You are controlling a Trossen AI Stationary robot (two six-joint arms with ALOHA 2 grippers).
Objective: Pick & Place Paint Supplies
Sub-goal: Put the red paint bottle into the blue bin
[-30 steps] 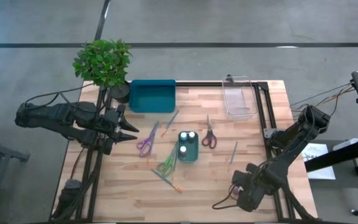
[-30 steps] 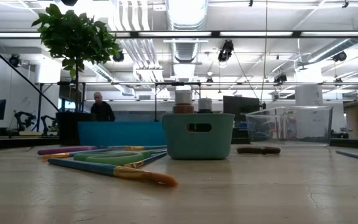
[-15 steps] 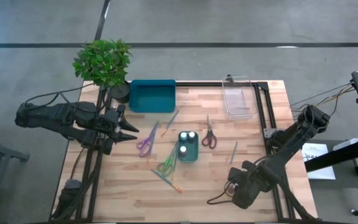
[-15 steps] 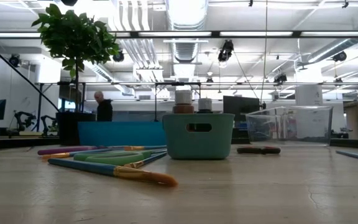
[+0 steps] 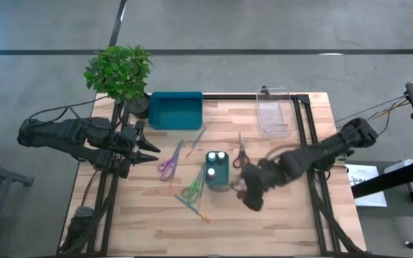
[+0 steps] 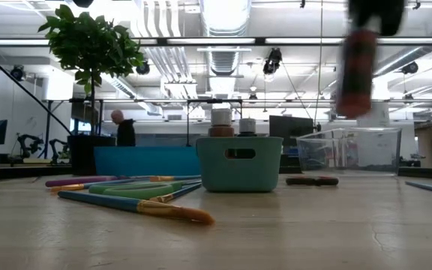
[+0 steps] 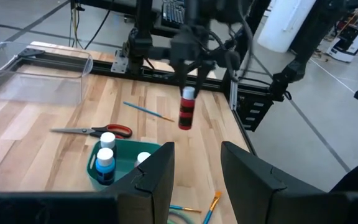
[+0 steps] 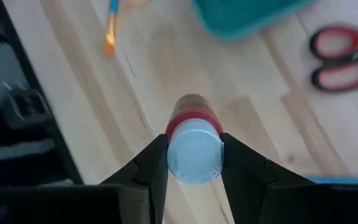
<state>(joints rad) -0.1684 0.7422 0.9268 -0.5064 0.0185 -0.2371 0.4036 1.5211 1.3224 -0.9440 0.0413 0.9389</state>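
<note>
A red paint pot [image 7: 186,112] with a white cap hangs in the air, with my right gripper [image 5: 252,193] shut on it, just right of the small teal tray [image 5: 217,179]. That tray stands on the table and holds three white-capped pots [image 5: 216,155]. Red-handled scissors [image 5: 241,155], purple ones [image 5: 168,165], green ones [image 5: 191,189] and thin brushes [image 5: 194,208] lie flat on the wood. At the table's left edge my left gripper [image 5: 153,150] stands open with nothing between its fingers. My right gripper pinches the red pot at its white-capped top [image 8: 178,155] between its two fingers, one on either side. The fingers come from above, slanting down. The pot hangs upright below them, red body down, lifted clear of the table.
A larger teal tray [image 5: 176,110] and a clear plastic tray [image 5: 274,113] stand at the far edge. A potted plant [image 5: 119,72] is at the far left corner. A blue brush [image 7: 148,112] lies right of the red scissors. A person stands in the room behind.
My right gripper has swung from the table's near right corner toward the middle and the small teal tray, rising as it went. The red pot now hangs above the table beside that tray.
</note>
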